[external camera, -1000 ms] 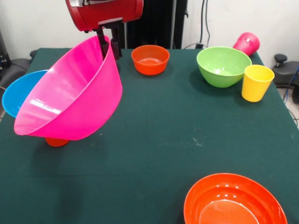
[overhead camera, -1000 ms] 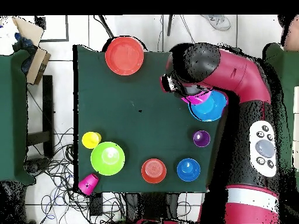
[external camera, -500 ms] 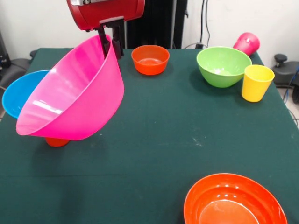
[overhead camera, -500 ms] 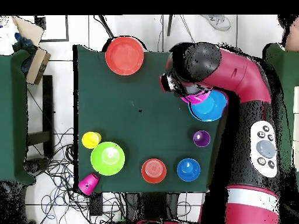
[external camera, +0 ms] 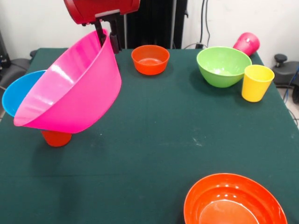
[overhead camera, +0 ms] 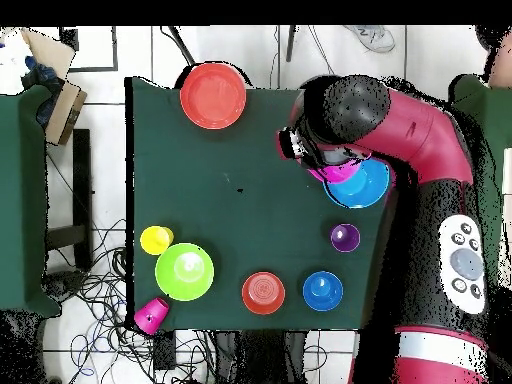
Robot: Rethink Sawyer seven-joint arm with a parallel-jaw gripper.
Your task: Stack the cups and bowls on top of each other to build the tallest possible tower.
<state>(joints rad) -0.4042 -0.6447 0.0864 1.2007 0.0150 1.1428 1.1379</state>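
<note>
My gripper (external camera: pixel 107 39) is shut on the far rim of the very large pink bowl (external camera: pixel 70 93), which hangs tilted with its mouth facing up and to the left. Under its low edge stands an orange cup (external camera: pixel 56 138), partly covered. Behind the pink bowl a medium blue bowl (external camera: pixel 16 93) sits at the table's left edge. In the overhead view the arm hides the gripper and only a sliver of the pink bowl (overhead camera: pixel 328 173) shows beside the blue bowl (overhead camera: pixel 358 186).
On the table stand a small orange bowl (external camera: pixel 150 59), a lime green bowl (external camera: pixel 223 65), a yellow cup (external camera: pixel 256 82) and a large orange bowl (external camera: pixel 233 200). A magenta cup (external camera: pixel 246 43) lies on its side. The overhead view adds a purple cup (overhead camera: pixel 345 237) and a small blue bowl (overhead camera: pixel 323 290).
The pink bowl has risen a little in the gripper, so more of the orange cup shows beneath it. Nothing else moved.
</note>
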